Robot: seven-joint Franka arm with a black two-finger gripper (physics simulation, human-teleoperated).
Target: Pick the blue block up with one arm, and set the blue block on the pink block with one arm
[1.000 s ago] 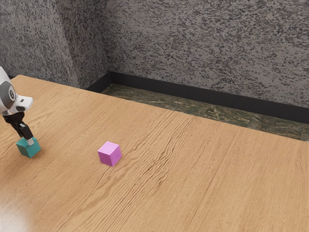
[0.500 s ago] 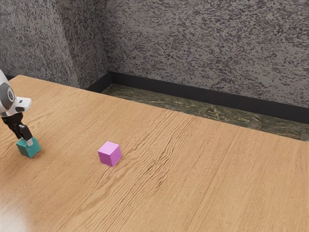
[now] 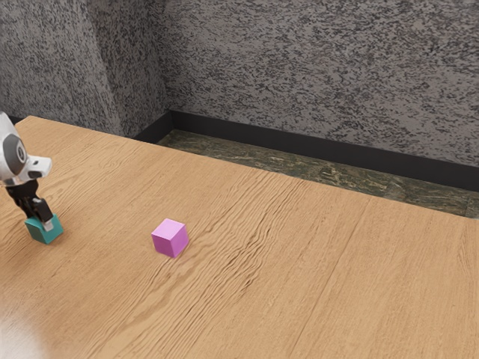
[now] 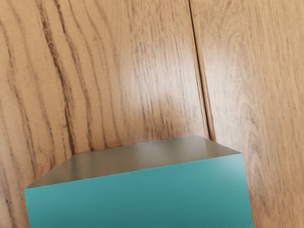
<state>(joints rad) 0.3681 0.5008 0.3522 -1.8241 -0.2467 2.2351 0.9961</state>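
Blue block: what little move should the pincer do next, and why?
Probably grip and lift the blue block: the pincer is right down on it, it rests on the table, and the pink block sits apart, to the exterior view's right.

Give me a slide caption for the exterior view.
Franka gripper at the blue block, pink block standing apart on the wooden table.

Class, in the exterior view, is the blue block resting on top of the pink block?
No, the blue block rests on the table, well apart from the pink block.
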